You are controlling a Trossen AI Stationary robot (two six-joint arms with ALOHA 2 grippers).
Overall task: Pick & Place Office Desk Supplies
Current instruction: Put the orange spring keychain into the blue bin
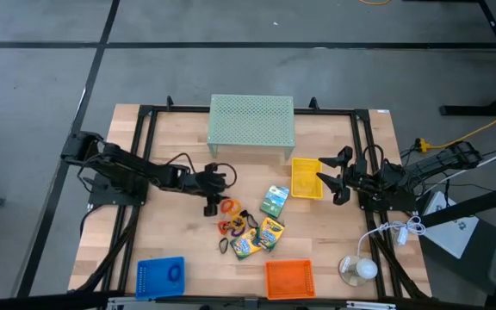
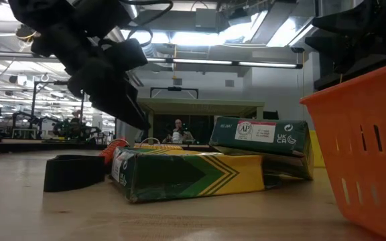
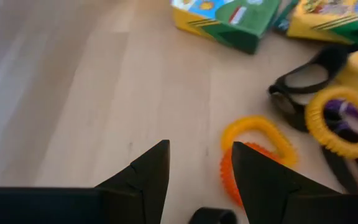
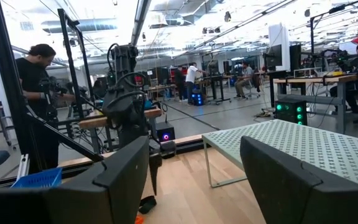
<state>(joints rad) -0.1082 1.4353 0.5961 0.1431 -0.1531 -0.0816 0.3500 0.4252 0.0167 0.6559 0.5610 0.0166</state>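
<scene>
My top camera looks straight down on the whole table (image 1: 188,138). My low camera sits on the tabletop, very close to a crayon box (image 2: 186,175), and looks across into the room. My left wrist camera points down at the rings (image 3: 257,134), close up. My right wrist camera looks level over the green mesh riser (image 4: 303,146), which the top camera sees too.

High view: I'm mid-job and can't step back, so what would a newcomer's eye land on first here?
Probably the bright pile at mid-table: green-and-yellow crayon boxes with orange and yellow rings beside them, and the left gripper hanging open right over the rings. Next, the colored baskets: yellow by the open right gripper, orange and blue along the front edge. The pale green mesh riser stands at the back.
</scene>
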